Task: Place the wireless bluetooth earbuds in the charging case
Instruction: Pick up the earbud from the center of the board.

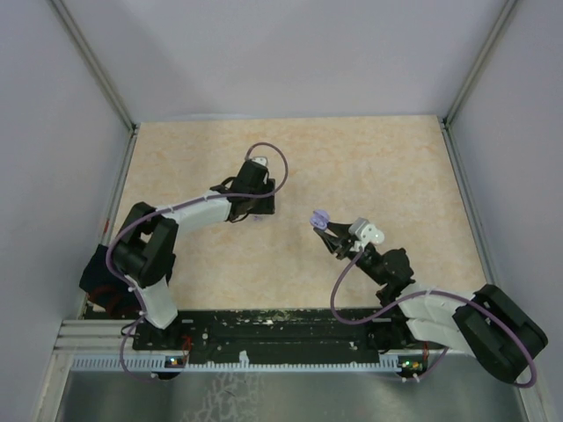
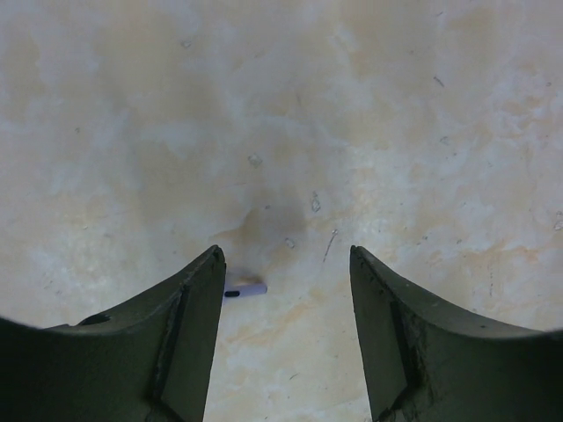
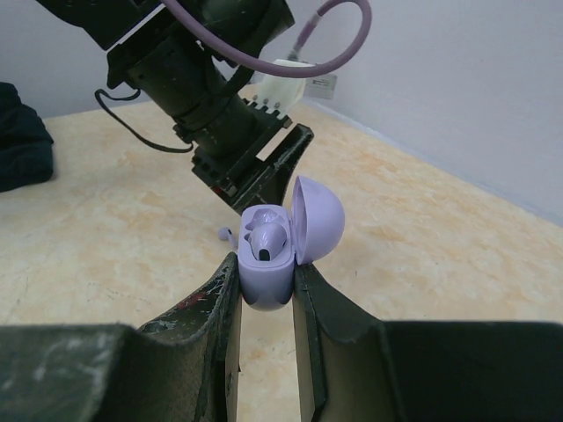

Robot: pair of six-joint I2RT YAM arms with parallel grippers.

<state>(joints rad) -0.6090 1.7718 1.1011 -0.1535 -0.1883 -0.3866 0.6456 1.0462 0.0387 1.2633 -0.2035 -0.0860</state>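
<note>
beige marbled tbl top (image 1: 369,158) | plain pale-grey walls (image 1: 281,53) | metal corner posts (image 1: 92,61) | even light

Glossy smooth lilac plastic charging case (image 3: 266,283), matt mottled beige tabletop (image 1: 369,167), scuffed matt dark right gripper (image 3: 264,269)

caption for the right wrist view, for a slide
Right fingers clamp the open lilac case, one earbud seated inside, a second earbud lying on the table behind.
</note>
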